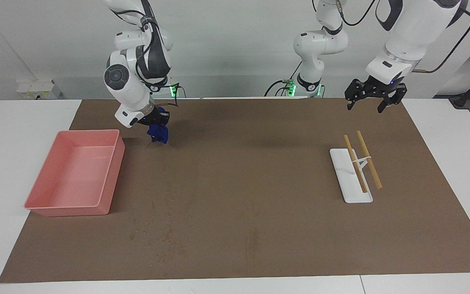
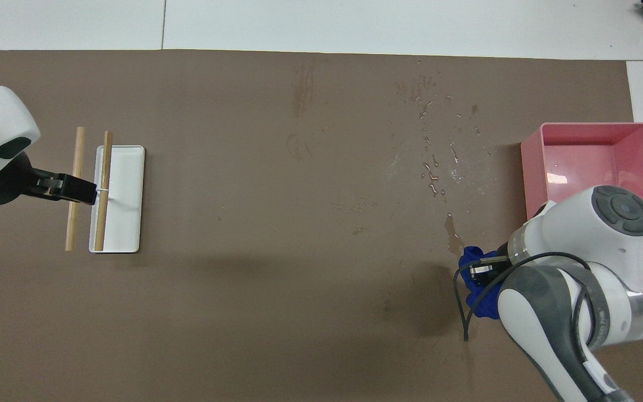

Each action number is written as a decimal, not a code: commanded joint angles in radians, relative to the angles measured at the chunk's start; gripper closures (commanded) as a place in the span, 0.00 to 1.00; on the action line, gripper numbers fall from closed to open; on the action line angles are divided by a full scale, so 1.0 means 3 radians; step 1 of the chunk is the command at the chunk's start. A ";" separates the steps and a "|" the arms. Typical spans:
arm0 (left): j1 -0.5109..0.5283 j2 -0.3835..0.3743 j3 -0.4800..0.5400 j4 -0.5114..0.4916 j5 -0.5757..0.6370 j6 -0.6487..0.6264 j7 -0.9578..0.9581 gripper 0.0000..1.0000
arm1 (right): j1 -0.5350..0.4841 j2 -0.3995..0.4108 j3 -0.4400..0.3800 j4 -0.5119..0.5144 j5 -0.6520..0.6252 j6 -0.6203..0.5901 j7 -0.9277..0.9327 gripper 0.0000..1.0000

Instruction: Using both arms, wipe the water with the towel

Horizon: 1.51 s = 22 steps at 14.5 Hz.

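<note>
Fingers clamped on the towel (image 1: 158, 134) — right gripper (image 1: 156, 122) beside the pink tray (image 1: 108, 184).
Left gripper (image 1: 374, 99) moves spread over the chopstick rest (image 1: 348, 190) — droplets (image 2: 432, 167) unwiped.

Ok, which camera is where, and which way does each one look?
Facing view: high across the table, looking at the robots; both arms are cut off at the top, the right gripper shut on the towel, the left gripper open in the air, nearer the robots than the chopsticks.
Overhead view: above the robots' end, looking steeply down; only the forearms and wrists show.
Both share the pink tray, the towel, the chopsticks on the white tray and the water drops.
</note>
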 commanded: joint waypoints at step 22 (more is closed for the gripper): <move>-0.0140 -0.0078 0.0294 -0.0229 0.0022 0.0175 0.0027 0.00 | -0.0080 0.0458 0.0002 -0.0055 0.0030 0.1242 -0.0518 1.00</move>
